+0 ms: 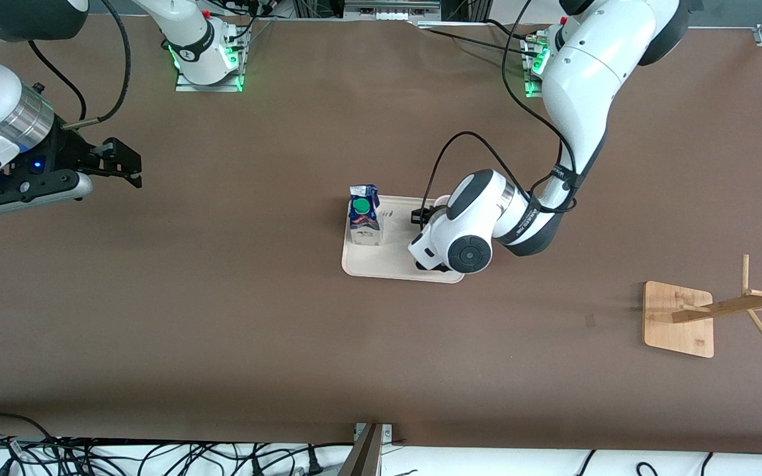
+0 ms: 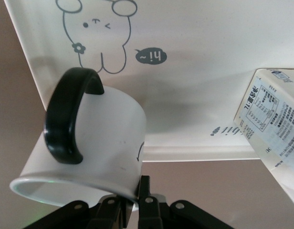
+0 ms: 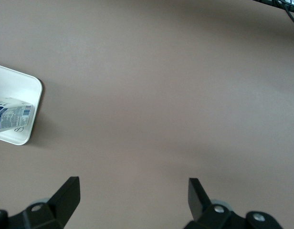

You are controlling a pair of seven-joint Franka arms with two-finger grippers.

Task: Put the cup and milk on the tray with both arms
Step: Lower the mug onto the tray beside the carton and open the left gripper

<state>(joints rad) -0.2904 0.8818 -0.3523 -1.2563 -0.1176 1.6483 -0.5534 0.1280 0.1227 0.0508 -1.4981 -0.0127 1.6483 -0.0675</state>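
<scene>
So the milk carton point(image 1: 364, 215) is standing upright on the cream tray point(image 1: 381, 264), at the end of it toward the right arm's side of the table, green cap on top. The left arm reaches down over the tray's other end, and its wrist hides most of what's under it from the high camera.

The left wrist camera fills that in: the left gripper point(image 2: 137, 198) is pinched shut on the rim of the white mug point(image 2: 97, 143). One finger point(image 2: 144, 191) sits against the outside wall right at the lip. The mug is held upright by the gripper, with its black handle point(image 2: 66, 114) facing the wrist camera and its base pointing toward the tray. I can't tell whether the mug touches the tray. The bunny drawing point(image 2: 97, 36) and a little "hi" bubble point(image 2: 152, 56) show on the tray just past it, and the carton is nearby on the same tray.

The right gripper point(image 1: 116, 165) waits over bare table at the right arm's end, well apart from the tray, jaws spread wide with nothing between them.

A wooden rack point(image 1: 705, 314) sits toward the left arm's end.
</scene>
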